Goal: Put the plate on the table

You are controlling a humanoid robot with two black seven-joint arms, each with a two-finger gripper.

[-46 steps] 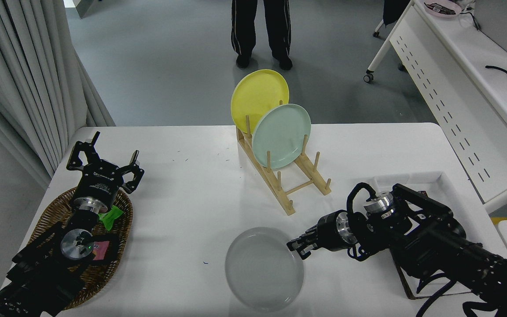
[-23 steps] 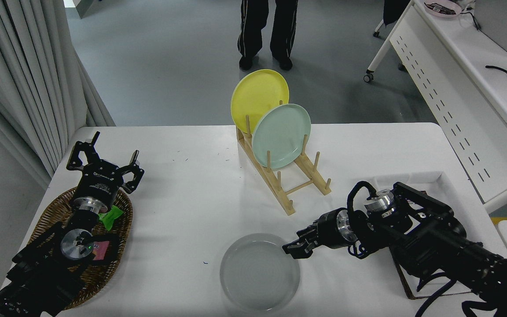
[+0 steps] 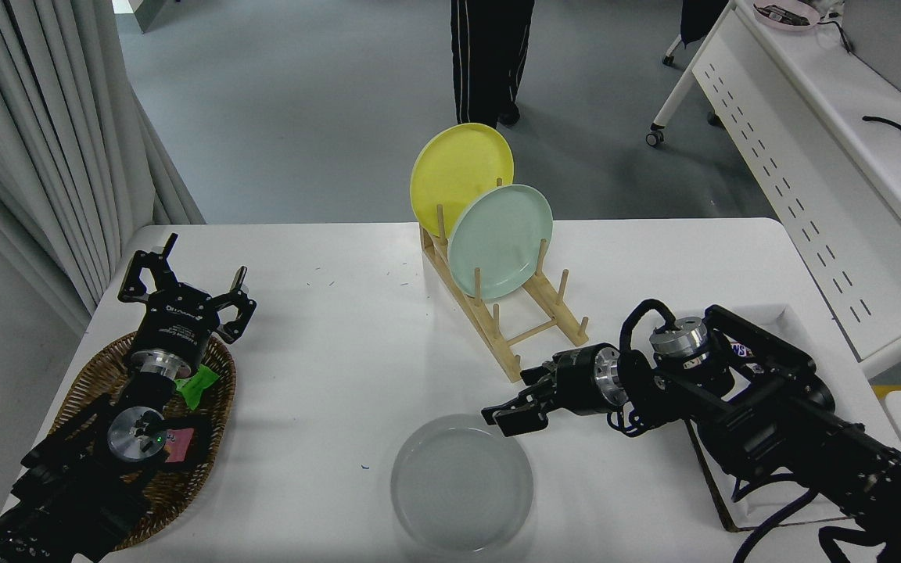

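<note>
Your plate (image 3: pixel 461 485) lies flat on the table (image 3: pixel 341 367), near the front edge, below the wooden rack (image 3: pixel 525 324). Right gripper (image 3: pixel 515 412) sits just above the plate's upper right rim, apart from it; its fingers are parted and hold nothing. Right arm comes in from the lower right, over a white tray (image 3: pixel 798 324).

2 plates stand upright in the rack: the yellow plate (image 3: pixel 458 176) behind, the mint green plate (image 3: pixel 500 238) in front.

Left gripper (image 3: pixel 184 293) is parked at the far left above a wicker basket (image 3: pixel 98 375), fingers spread wide, empty.

A person's legs (image 3: pixel 489 59) show beyond the table's far edge. White desk (image 3: pixel 810 148) at upper right.
</note>
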